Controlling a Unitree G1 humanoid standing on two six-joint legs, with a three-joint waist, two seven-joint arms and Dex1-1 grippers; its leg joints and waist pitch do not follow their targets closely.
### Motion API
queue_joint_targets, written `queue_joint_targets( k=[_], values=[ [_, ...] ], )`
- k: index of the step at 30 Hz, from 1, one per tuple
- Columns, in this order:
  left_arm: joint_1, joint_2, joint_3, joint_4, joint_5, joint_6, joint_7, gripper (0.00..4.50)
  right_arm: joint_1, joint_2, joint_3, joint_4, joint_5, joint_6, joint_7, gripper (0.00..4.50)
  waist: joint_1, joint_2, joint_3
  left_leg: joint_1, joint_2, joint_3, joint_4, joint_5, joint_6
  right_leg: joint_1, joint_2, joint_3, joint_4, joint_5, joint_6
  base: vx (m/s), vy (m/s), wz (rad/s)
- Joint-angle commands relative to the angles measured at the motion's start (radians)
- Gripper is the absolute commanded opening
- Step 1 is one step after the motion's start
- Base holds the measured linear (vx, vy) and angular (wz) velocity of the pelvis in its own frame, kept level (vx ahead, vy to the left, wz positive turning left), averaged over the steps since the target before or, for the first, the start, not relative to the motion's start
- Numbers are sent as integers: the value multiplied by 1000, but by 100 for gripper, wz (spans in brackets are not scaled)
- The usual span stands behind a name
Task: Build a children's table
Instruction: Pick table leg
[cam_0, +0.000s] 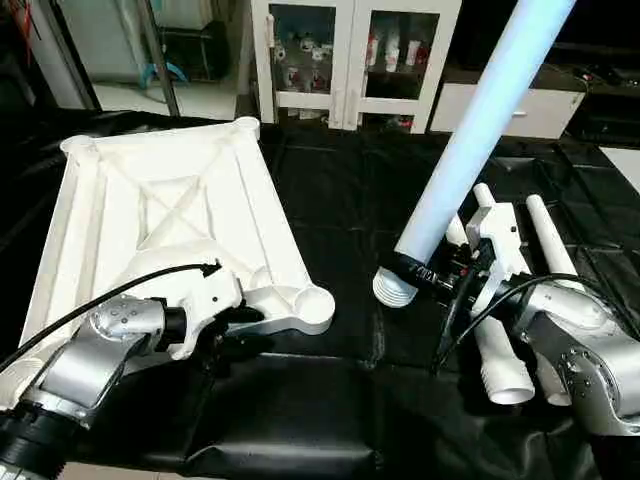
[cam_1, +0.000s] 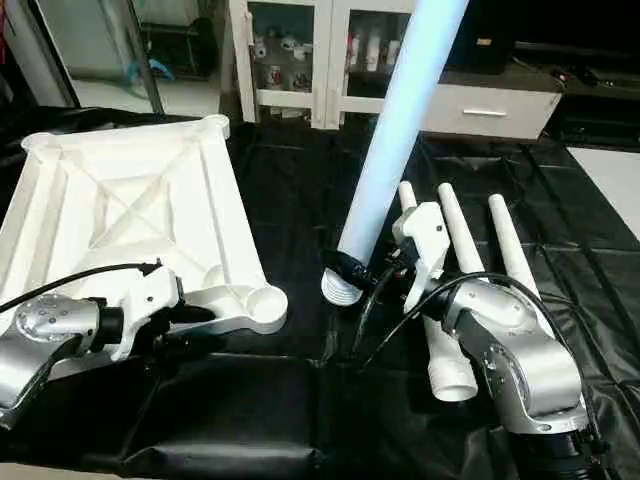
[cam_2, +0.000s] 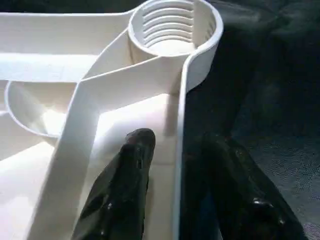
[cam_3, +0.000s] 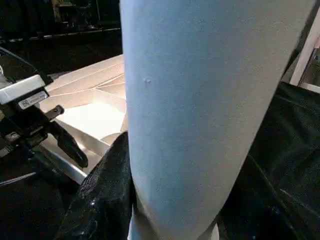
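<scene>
Head pair high, wrist cameras close

We look down from the head on the tabletop (cam_0: 170, 220); the left wrist camera sits near its corner socket (cam_2: 172, 30), the right one near the leg.

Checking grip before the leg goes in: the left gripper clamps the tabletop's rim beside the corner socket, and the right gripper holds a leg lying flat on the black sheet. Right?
Not quite. The left-eye view shows the right gripper holding the leg raised and steeply tilted, threaded end down. The left gripper does straddle the tabletop rim beside the corner socket.

white ribbed plastic tabletop (cam_0: 170, 200): smooth, satin sheen | long white plastic tube leg (cam_0: 480, 130): smooth, slightly glossy, threaded end | black sheet covering (cam_0: 340, 190): creased, glossy | silver forearms (cam_0: 85, 360): brushed metal | black gripper fingers (cam_2: 125, 185): shiny, rubbery
</scene>
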Motion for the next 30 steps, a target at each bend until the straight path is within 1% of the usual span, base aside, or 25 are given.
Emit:
queue_joint_targets(
  k=[1,2,4,5,6,7,8,9,11,12,13,14,15,16,17,18,19,21,23,24,26,27,29,30],
  values=[
    [-1,-3,-5,35,26,-13,15,157,2,1,7,-35,17,10,-6,189,-3,13,-55,16,56,-16,-97,-169,-18,33,-67,37,-76,-63,-243,0,0,0],
    [-4,-5,-6,41,29,-15,17,150,0,2,9,-35,17,10,-6,189,-3,12,-54,17,56,-16,-99,-178,-21,31,-67,37,-77,-75,-239,0,0,0],
    [-10,-3,-11,50,31,-15,5,119,-5,7,15,-33,15,12,-6,189,-3,13,-53,18,56,-15,-99,-193,-25,29,-68,38,-78,-96,-237,0,0,0],
    [-12,-1,-15,52,32,-12,-4,119,-8,8,17,-32,17,14,-3,189,-3,13,-52,17,55,-15,-100,-197,-26,29,-67,38,-79,-102,-235,0,0,0],
    [-15,7,-26,56,44,-14,-13,103,-13,11,20,-28,18,15,0,189,-3,10,-51,18,55,-15,-101,-211,-28,28,-68,39,-82,-130,-229,0,0,0],
    [-15,7,-26,56,44,-15,-14,103,-13,11,20,-28,18,15,0,189,-3,10,-51,18,55,-15,-101,-211,-28,28,-68,39,-82,-130,-229,0,0,0],
    [-17,12,-34,58,53,-14,-22,90,-18,12,22,-24,17,16,2,189,-3,9,-50,17,56,-16,-103,-216,-31,28,-69,40,-83,-151,-222,0,0,0],
    [-16,17,-41,56,57,-12,-31,79,-22,13,23,-21,17,18,3,188,-2,11,-50,17,57,-16,-103,-216,-32,27,-70,40,-83,-154,-221,0,0,0],
    [-13,27,-57,55,68,0,-49,70,-30,15,25,-13,16,19,4,188,-2,9,-50,18,57,-16,-104,-218,-34,26,-69,40,-84,-161,-217,0,0,0],
    [-9,40,-78,53,85,10,-68,66,-38,17,29,-6,16,19,8,188,-2,9,-51,17,56,-16,-105,-206,-34,27,-69,40,-82,-153,-216,0,0,0],
    [-9,41,-79,53,85,10,-69,58,-38,17,29,-5,16,19,8,188,-3,5,-51,15,57,-16,-106,-201,-32,28,-69,40,-83,-150,-214,0,0,0],
    [-8,51,-101,60,112,11,-74,35,-47,21,34,4,13,17,11,188,-4,4,-52,14,56,-16,-105,-185,-29,30,-69,40,-81,-134,-214,0,0,0],
    [-8,52,-107,63,119,13,-74,30,-50,22,36,7,12,17,12,188,-4,4,-52,13,55,-15,-104,-180,-27,30,-70,40,-81,-128,-214,0,0,0],
    [-10,53,-116,67,131,15,-73,30,-55,23,39,11,11,15,12,188,-5,-1,-51,14,55,-13,-104,-177,-21,30,-68,41,-83,-135,-211,0,0,0],
    [-12,52,-121,70,139,17,-73,28,-58,25,40,15,10,14,13,188,-5,-1,-50,14,54,-12,-104,-177,-20,30,-70,42,-84,-145,-211,0,0,0],
    [-15,51,-125,76,147,10,-73,10,-63,27,42,20,9,13,13,188,-2,0,-51,16,54,-11,-104,-174,-21,29,-71,44,-85,-159,-210,0,0,0],
    [-17,46,-123,79,149,8,-69,10,-66,29,43,24,8,12,12,188,-1,2,-51,18,55,-9,-104,-170,-20,28,-70,44,-86,-156,-212,0,0,0],
    [-22,31,-113,80,143,1,-59,3,-75,32,44,32,6,9,11,188,0,1,-51,18,56,-8,-105,-170,-23,28,-69,44,-85,-153,-216,0,0,0],
    [-33,-2,-93,66,109,-33,-54,0,-87,41,41,45,11,7,12,188,-1,8,-50,21,57,-8,-106,-186,-28,24,-69,42,-86,-162,-220,0,0,0],
    [-35,-12,-88,58,95,-42,-56,0,-90,43,40,48,14,8,12,188,0,4,-50,22,57,-6,-106,-194,-29,24,-68,43,-87,-165,-221,0,0,0],
    [-37,-28,-79,45,75,-44,-57,0,-93,47,37,51,21,12,14,188,2,1,-51,21,58,-4,-106,-186,-25,25,-69,43,-86,-158,-219,0,0,0],
    [-35,-62,-75,18,39,-62,-71,0,-92,53,39,61,33,20,23,188,3,-3,-53,20,58,-4,-105,-172,-21,26,-69,43,-86,-149,-216,0,0,0],
    [-32,-91,-79,-4,24,-59,-66,0,-90,52,55,71,27,24,33,188,5,1,-53,20,59,-3,-104,-153,-12,25,-69,42,-84,-125,-221,0,0,0],
    [-29,-110,-92,-23,31,-65,-54,0,-94,52,69,80,11,24,30,188,8,-1,-55,19,59,-1,-102,-128,-1,27,-70,41,-83,-98,-224,0,0,0]
  ],
)
